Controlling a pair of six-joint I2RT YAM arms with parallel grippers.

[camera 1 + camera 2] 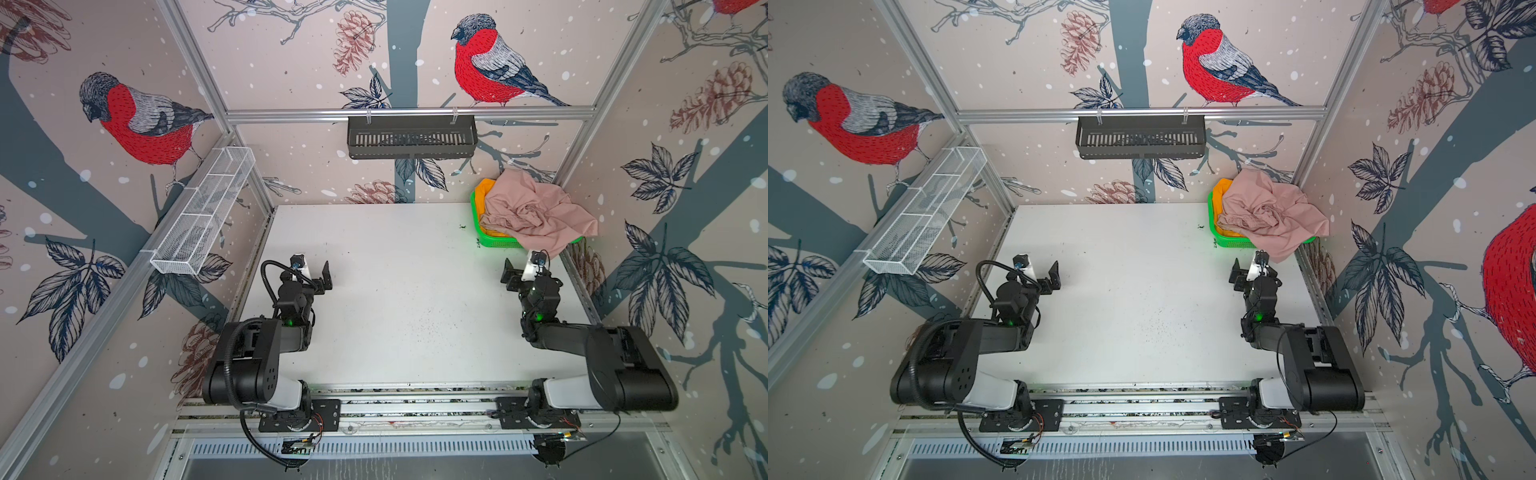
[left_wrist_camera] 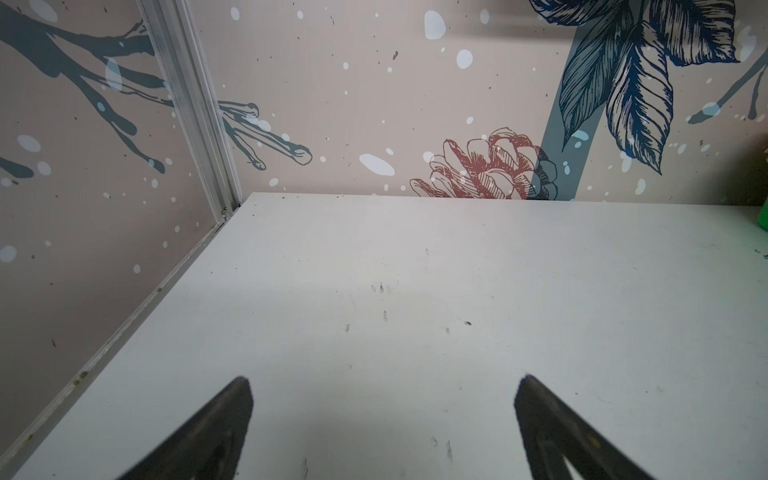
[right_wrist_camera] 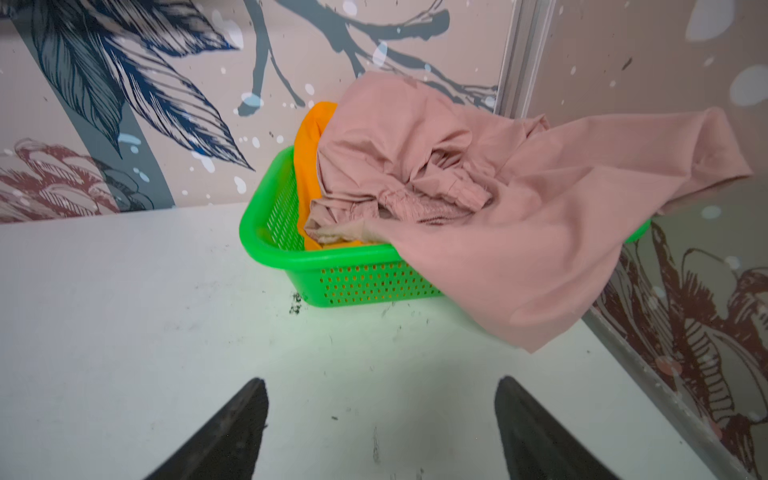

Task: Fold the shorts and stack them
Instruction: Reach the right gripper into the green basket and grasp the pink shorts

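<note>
the pale dusty pink cloth shorts (image 1: 536, 208) lie crumpled over the bright orange cloth shorts (image 1: 481, 192) in a green plastic mesh basket (image 1: 498, 243) at the far right corner of the white table (image 1: 395, 270). the pink heap has no clear long axis; its gathered waistband (image 3: 415, 208) runs roughly left-right, one leg hanging over the near right rim. left gripper (image 2: 384, 380) and right gripper (image 3: 381, 381) hover above bare table, jaws apart, empty.

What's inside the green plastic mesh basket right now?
Crumpled pale pink cloth shorts lie on top, one part spilling over the rim of the green plastic mesh basket. Beneath sit bright orange cloth shorts; only an edge shows, the rest is covered.
</note>
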